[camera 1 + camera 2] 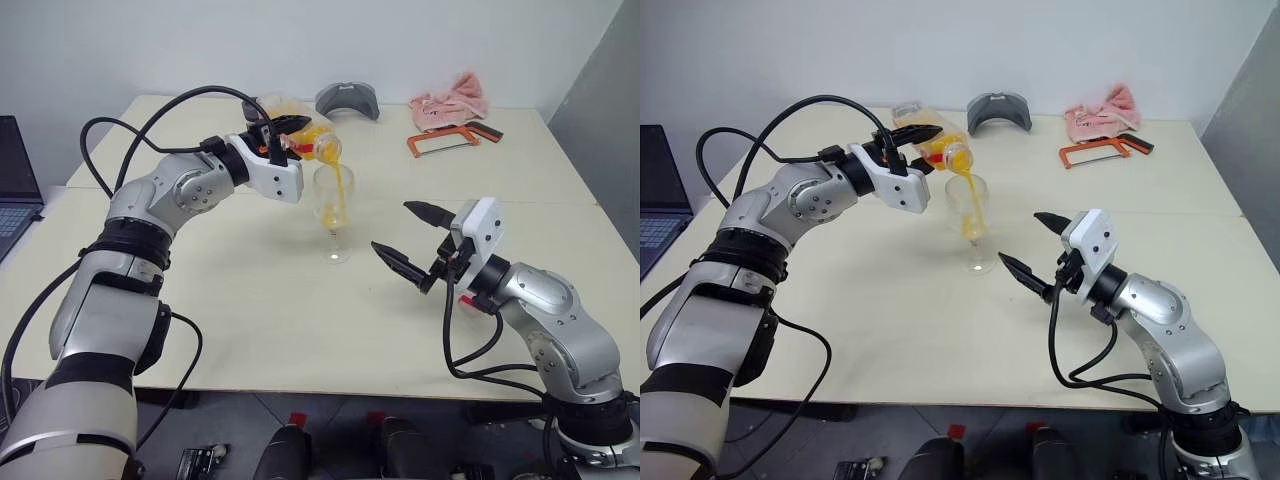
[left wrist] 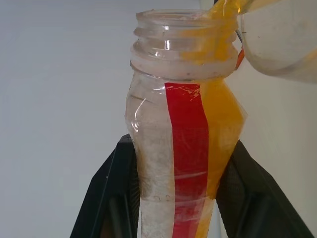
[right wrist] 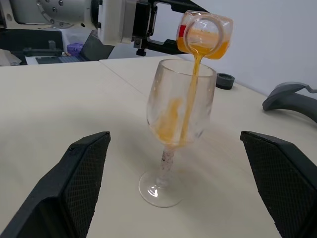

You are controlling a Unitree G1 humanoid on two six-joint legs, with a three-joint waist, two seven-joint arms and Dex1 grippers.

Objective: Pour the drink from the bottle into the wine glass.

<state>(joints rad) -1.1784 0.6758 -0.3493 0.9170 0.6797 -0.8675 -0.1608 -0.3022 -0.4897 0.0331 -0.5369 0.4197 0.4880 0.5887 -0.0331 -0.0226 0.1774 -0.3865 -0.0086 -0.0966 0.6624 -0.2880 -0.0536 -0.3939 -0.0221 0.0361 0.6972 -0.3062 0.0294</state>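
Orange juice streaming from a tipped bottle into a stemmed glass.

The left gripper (image 1: 283, 135) clamps the small clear plastic bottle (image 1: 312, 140) with its red-and-white label strip, tilted mouth-down over the clear round-bowled wine glass (image 1: 334, 205) standing on the pale matte table (image 1: 250, 300). The translucent orange-yellow drink (image 3: 190, 99) falls in a thin stream, pooling in the bowl. The right gripper (image 1: 412, 240) waits beside the glass, black ribbed fingers spread, empty.

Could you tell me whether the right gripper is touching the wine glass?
Apart. In the right wrist view the right gripper stands open, each finger well clear of the wine glass, with bare table visible between them.
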